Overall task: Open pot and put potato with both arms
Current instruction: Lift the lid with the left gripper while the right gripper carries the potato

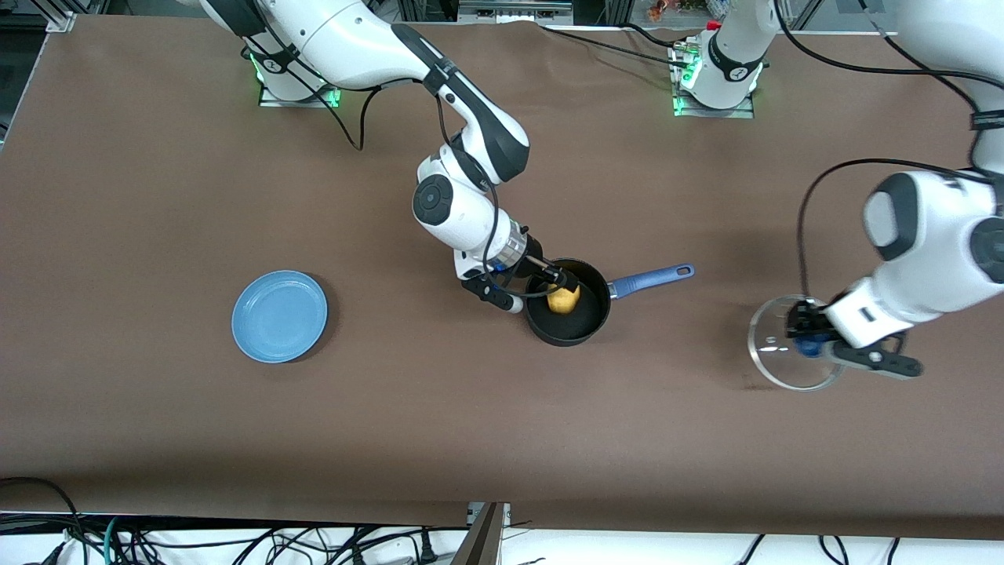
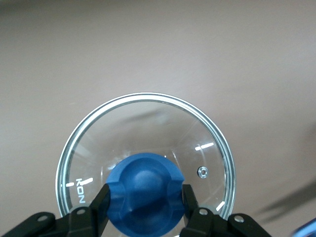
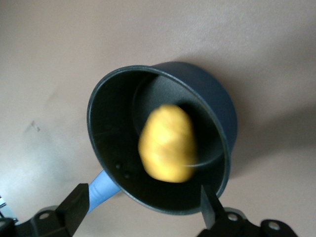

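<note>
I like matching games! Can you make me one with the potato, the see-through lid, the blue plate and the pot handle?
Things:
1. potato
2. glass lid
3. plate
4. pot handle

Places:
A. lying bare on the table toward the right arm's end
B. in the pot, under the open right gripper
C. pointing toward the left arm's end
D. gripped by its blue knob in the left gripper

Pairs: 1-B, 2-D, 3-A, 4-C
</note>
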